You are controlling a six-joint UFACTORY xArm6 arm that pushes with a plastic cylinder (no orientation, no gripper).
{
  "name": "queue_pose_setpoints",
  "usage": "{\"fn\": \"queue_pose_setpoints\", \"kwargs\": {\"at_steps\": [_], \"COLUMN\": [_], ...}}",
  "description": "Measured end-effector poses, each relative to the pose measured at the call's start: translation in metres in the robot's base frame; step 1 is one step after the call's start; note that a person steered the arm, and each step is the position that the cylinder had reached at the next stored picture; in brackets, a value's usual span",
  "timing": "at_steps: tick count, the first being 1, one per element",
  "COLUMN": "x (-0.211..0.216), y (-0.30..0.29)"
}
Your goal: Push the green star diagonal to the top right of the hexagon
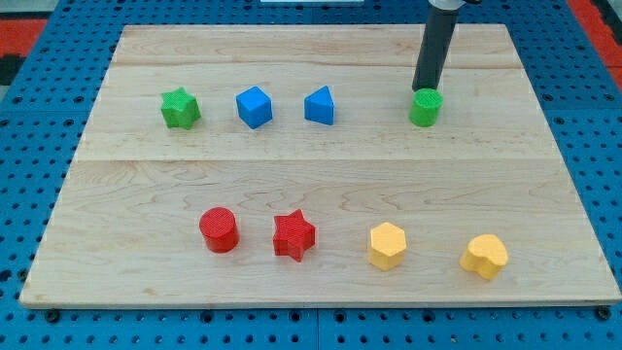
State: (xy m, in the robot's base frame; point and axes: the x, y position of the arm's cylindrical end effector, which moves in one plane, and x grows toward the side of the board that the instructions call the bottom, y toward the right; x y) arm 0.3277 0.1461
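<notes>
yellow heart (484, 256) nearest; my tip (424, 90) touching green cylinder (425, 108), rod's top cropped; no claw visible; green star (180, 108) far left

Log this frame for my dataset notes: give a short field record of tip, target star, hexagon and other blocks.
tip: my tip at the top edge of the green cylinder, view's upper right
target: green star, upper left, untouched
reference: yellow hexagon, bottom row
top row: blue cube, blue triangle
bottom row: red cylinder, red star, yellow heart
</notes>
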Motion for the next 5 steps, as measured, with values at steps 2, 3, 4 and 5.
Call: {"fn": "queue_pose_setpoints", "kwargs": {"at_steps": [2,3,4,5], "x": [0.001,-0.006,-0.015,-0.016], "y": [0.0,-0.008,-0.013,0.001]}}
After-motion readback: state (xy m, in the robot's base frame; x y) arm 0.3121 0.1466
